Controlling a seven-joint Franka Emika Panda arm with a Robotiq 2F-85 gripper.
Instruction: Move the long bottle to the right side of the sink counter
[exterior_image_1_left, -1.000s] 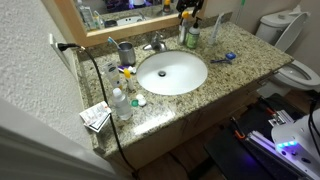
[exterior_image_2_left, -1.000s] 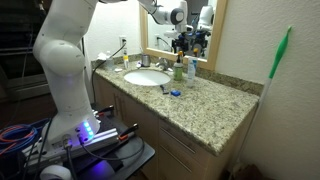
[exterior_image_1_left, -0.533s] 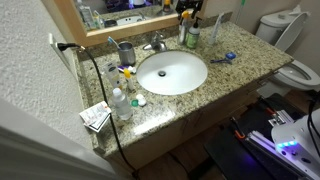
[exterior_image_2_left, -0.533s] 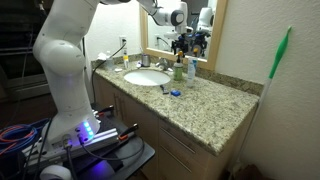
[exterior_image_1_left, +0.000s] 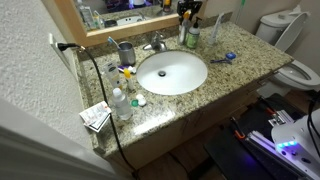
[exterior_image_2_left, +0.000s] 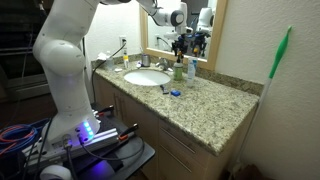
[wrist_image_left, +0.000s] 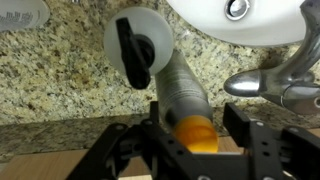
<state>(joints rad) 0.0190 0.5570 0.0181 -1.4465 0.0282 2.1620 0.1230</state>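
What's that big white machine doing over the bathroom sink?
A robot arm is reaching over the back of the sink counter, close to the faucet. Its gripper sits around the orange top of a slim bottle, one finger on each side. The bottle appears to stand upright on the counter next to a green bottle. The gripper is not squeezing it yet.

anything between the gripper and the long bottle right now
Nothing visible. In the wrist view the long bottle has its orange top between the fingers of the open gripper. The green bottle stands close beside it, not in between.
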